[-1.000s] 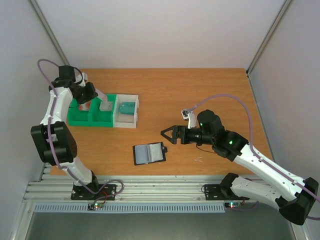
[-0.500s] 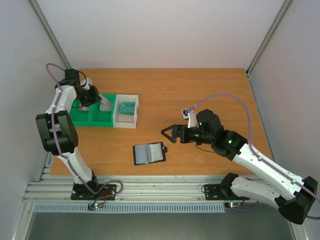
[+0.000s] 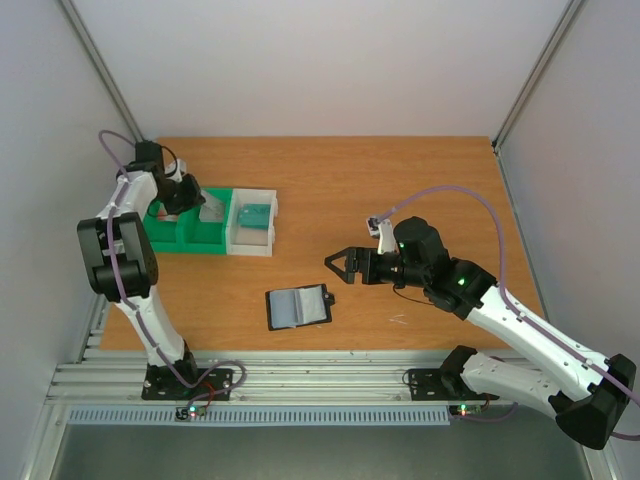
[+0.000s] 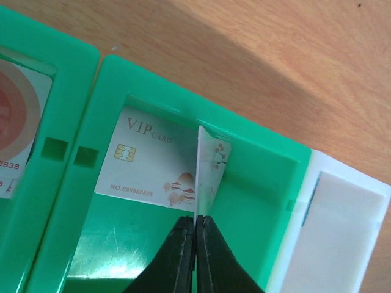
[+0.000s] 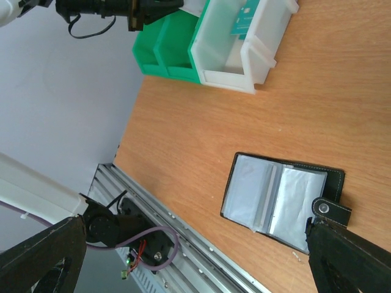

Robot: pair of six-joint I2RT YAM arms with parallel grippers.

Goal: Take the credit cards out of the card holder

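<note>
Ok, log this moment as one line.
left tool: shut on white card, over green tray | right tool: open, near card holder | card holder: lying open

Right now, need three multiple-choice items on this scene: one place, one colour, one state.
1. The teal card lies: A in the green tray; B in the white tray; C in the left pincer.
2. The tray under the VIP card is: A green; B white; C black.
3. The left pincer is: A wide open; B shut on a white card; C shut on nothing.
B: white walls surround it in the top view. A: a green rim frames it. B: its fingers pinch the card, which stands on edge.
</note>
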